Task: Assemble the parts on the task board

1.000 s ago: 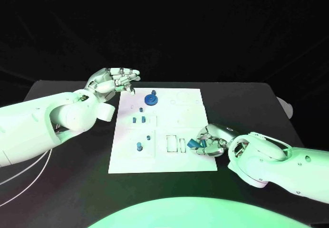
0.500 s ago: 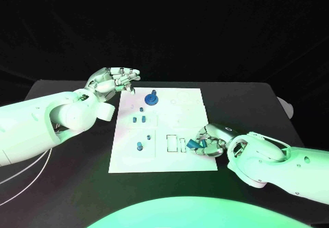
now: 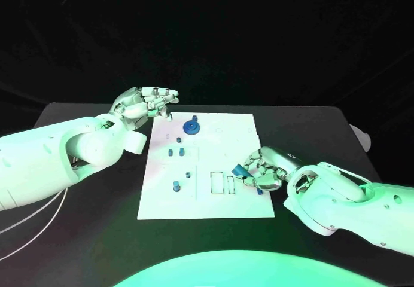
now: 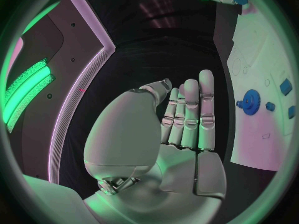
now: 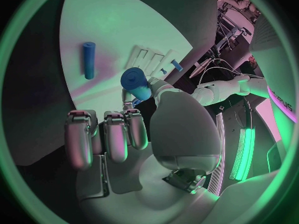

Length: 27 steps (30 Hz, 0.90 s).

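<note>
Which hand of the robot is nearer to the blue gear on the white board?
Left. The left hand hovers off the board's far left corner, beside the blue gear. The right hand is at the board's near right edge, gripping a blue cylinder.

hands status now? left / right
Left hand: open, holds nothing, off the task board's far left corner.
Right hand: pinches a blue cylinder part over the board.

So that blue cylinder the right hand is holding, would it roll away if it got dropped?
Probably. The blue cylinder looks round and smooth, so on the flat task board it would likely roll. It seems stiff and light, since the right hand holds it at the fingertips.
</note>
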Available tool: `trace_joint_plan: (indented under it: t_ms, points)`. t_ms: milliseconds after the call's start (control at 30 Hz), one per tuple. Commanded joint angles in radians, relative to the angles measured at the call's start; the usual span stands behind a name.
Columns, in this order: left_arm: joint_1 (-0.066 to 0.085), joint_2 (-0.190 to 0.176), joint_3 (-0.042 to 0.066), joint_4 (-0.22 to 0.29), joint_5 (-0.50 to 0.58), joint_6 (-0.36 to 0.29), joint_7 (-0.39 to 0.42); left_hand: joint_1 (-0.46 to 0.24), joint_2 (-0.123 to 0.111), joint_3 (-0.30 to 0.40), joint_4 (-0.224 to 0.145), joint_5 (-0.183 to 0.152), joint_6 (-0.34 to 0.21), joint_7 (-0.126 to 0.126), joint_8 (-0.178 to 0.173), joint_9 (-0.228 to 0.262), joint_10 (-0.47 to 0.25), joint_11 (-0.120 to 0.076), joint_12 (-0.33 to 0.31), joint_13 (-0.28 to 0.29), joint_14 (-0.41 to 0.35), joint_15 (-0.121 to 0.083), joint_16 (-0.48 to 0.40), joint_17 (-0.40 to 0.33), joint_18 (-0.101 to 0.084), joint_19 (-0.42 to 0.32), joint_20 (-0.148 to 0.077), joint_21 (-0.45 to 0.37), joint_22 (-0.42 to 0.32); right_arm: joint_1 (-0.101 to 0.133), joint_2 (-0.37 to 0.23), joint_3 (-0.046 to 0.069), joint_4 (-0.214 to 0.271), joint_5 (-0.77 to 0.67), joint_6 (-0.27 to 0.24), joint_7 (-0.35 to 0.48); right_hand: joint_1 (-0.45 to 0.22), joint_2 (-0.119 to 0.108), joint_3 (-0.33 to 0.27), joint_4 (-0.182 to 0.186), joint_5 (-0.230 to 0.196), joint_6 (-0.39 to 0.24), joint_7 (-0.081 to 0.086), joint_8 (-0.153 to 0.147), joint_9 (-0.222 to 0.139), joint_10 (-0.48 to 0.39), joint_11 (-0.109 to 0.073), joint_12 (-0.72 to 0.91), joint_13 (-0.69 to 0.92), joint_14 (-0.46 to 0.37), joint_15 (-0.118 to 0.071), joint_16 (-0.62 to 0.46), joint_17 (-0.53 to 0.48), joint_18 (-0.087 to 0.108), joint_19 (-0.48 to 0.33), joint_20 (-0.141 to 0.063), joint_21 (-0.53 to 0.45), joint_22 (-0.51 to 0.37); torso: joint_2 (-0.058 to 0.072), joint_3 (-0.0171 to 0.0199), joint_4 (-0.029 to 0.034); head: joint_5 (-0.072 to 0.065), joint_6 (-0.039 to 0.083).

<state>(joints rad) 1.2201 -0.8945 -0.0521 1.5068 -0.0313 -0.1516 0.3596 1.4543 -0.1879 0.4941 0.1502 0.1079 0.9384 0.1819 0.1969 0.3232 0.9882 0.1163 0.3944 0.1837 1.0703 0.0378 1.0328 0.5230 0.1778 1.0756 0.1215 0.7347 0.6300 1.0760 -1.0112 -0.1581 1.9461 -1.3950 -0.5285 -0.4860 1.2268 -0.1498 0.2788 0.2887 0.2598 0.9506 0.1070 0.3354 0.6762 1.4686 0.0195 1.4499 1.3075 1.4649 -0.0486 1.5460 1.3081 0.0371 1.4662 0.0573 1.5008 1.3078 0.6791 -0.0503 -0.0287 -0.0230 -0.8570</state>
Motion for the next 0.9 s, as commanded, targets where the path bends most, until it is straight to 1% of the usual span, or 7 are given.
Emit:
trace_joint_plan:
  t_ms: [33,200,300,433,633,733,900]
  points:
    - [0.000,0.003,0.000,0.001,-0.001,0.019,0.006,-0.013,0.000,-0.004,-0.002,-0.005,-0.008,0.000,0.006,-0.002,-0.005,0.000,0.004,0.001,-0.007,0.003,0.005,-0.002,0.006,-0.001,0.004,-0.004,-0.001,0.006,0.015,0.000,0.004,0.062,-0.029,0.020,0.004,0.017,0.005,0.000,0.006,0.024,-0.018,0.005,0.007,-0.001,-0.007,0.002,0.133,0.094,-0.005,0.005,0.208,-0.018,0.074,-0.005,0.004,0.200,0.002,-0.0008,-0.0024,0.003,0.002]
    - [0.000,0.003,0.000,0.003,-0.001,0.019,0.006,-0.013,0.000,-0.004,-0.002,-0.005,-0.008,0.000,0.006,-0.002,-0.005,0.000,0.004,0.001,-0.007,0.003,0.005,-0.002,0.006,-0.001,0.004,-0.004,-0.001,0.010,0.055,0.000,-0.013,0.092,0.006,0.023,-0.019,0.027,0.001,0.003,0.009,0.027,-0.020,0.007,0.007,0.000,-0.008,0.001,0.133,0.094,-0.007,0.005,0.206,-0.017,0.074,-0.007,0.004,0.200,0.003,-0.0027,-0.0019,0.007,0.000]
    - [0.000,0.004,0.000,0.004,-0.001,0.019,0.006,-0.013,0.000,-0.004,-0.002,-0.005,-0.008,0.000,0.006,-0.002,-0.005,0.000,0.004,0.001,-0.007,0.003,0.005,-0.002,0.006,-0.001,0.004,-0.004,-0.001,0.010,0.082,0.000,-0.029,0.105,0.032,0.024,-0.032,0.032,-0.003,0.003,0.009,0.029,-0.021,0.009,0.008,0.000,-0.009,0.000,0.132,0.093,-0.008,0.004,0.205,-0.017,0.074,-0.008,0.003,0.200,0.002,-0.0023,-0.0003,0.010,-0.001]
    - [0.000,0.003,0.000,0.006,-0.001,0.019,0.007,-0.013,0.000,-0.004,-0.002,-0.005,-0.008,0.000,0.006,-0.002,-0.005,0.000,0.004,0.001,-0.007,0.003,0.005,-0.002,0.006,-0.001,0.004,-0.004,-0.001,0.008,0.117,0.000,-0.051,0.119,0.067,0.024,-0.060,0.045,-0.009,0.003,0.008,0.046,-0.029,0.024,0.014,0.003,-0.015,0.001,0.135,0.093,-0.012,0.004,0.203,-0.017,0.074,-0.011,0.003,0.200,0.003,-0.0026,0.0011,0.015,-0.001]
    - [0.000,0.002,0.000,0.008,-0.001,0.019,0.007,-0.013,0.000,-0.004,-0.002,-0.005,-0.008,0.000,0.006,-0.002,-0.005,0.000,0.004,0.001,-0.007,0.003,0.005,-0.002,0.006,-0.001,0.004,-0.004,-0.001,0.007,0.141,0.000,-0.070,0.120,0.098,0.014,-0.121,0.062,-0.027,0.004,-0.001,0.064,-0.040,0.051,0.026,0.007,-0.026,0.001,0.137,0.093,-0.022,0.003,0.202,-0.018,0.074,-0.020,0.004,0.201,0.002,-0.0029,-0.0015,0.019,-0.002]
    - [0.000,0.001,0.000,0.008,-0.001,0.019,0.007,-0.013,0.000,-0.004,-0.002,-0.005,-0.008,0.000,0.006,-0.002,-0.005,0.000,0.004,0.001,-0.007,0.003,0.005,-0.002,0.006,-0.001,0.004,-0.004,-0.001,0.007,0.151,0.000,-0.079,0.111,0.113,0.001,-0.133,0.062,-0.032,0.004,-0.006,0.067,-0.043,0.058,0.029,0.008,-0.028,0.001,0.138,0.093,-0.023,0.003,0.203,-0.018,0.074,-0.022,0.004,0.202,0.002,-0.0020,-0.0017,0.017,-0.004]
    - [0.000,0.001,0.000,0.009,-0.001,0.019,0.006,-0.013,0.000,-0.004,-0.002,-0.005,-0.008,0.000,0.006,-0.002,-0.005,0.000,0.004,0.001,-0.007,0.003,0.005,-0.002,0.006,-0.001,0.004,-0.004,-0.001,0.007,0.161,0.000,-0.087,0.099,0.129,-0.011,-0.152,0.061,-0.042,0.004,-0.015,0.071,-0.048,0.071,0.036,0.011,-0.032,0.003,0.141,0.093,-0.027,0.003,0.202,-0.018,0.074,-0.025,0.004,0.202,0.001,-0.0013,-0.0029,0.010,0.003]
